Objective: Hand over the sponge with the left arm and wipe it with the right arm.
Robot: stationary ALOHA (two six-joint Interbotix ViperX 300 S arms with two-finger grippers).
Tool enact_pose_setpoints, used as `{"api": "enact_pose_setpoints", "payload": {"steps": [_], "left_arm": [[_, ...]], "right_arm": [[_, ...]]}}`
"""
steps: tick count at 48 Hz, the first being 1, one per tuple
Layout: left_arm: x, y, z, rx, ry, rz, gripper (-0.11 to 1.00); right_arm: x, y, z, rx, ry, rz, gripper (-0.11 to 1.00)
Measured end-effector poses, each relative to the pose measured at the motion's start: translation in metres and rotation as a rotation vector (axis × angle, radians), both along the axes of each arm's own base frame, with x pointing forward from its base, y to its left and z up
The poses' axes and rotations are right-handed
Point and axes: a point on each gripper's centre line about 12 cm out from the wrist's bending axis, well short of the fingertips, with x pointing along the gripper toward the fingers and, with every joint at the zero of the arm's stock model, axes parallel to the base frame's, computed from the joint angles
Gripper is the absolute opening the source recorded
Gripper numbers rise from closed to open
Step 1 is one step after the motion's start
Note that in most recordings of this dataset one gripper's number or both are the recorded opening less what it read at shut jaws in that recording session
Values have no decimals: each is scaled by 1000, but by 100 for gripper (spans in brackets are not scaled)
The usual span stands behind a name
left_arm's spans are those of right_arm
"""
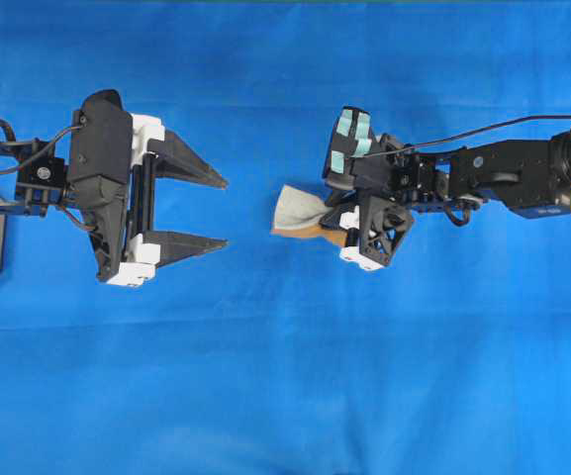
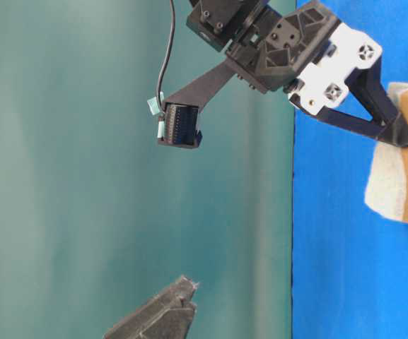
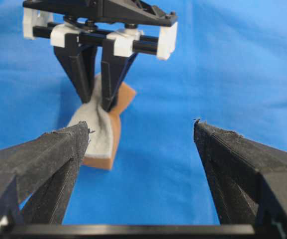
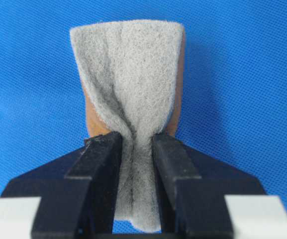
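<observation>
While the left gripper hangs over the blue cloth at the left of the overhead view, its two pointed black fingers stand spread wide apart with nothing between them. They point toward the middle of the scene, each fixed to a white clip on the black body of the left arm. From the left wrist camera the same two fingers frame the view at either side, released, and the sponge shows beyond them, nearer the finger on that view's left.

Between the two grippers, just right of centre in the overhead view, is the sponge. Its grey-white face is up and its orange-brown layer shows along the lower edge. One end sits pinched in the right gripper, and the free end points toward the left gripper, apart from it.

At the right, the right arm reaches in from the edge, with pale teal patches on the gripper body. Its fingers are clenched on the sponge: the right wrist camera shows the grey pad squeezed into a narrow waist between the two black tips, flaring wide past them. In the table-level view the sponge hangs at the fingertip against the blue cloth; whether it touches the cloth I cannot tell.
</observation>
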Motion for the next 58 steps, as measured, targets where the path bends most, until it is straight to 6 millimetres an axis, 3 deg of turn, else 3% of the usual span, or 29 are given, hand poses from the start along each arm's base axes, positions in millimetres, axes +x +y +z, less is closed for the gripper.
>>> {"api": "enact_pose_setpoints", "payload": {"steps": [24,26,31,35,58], "left_arm": [[0,0,0,4,-2,-2,82],[0,0,0,6,-2,-2,82],[0,0,0,6,-2,-2,82],[0,0,0,3,0,-1,82],[0,0,-1,6,1,-2,82]], "right_arm": [[2,17,1,-15,3,62,26],[3,17,1,-18,2,65,33],[4,18,2,-28,-1,78,63],[4,19,2,-37,0,92,75],[14,18,13,-57,-7,111,76]]}}
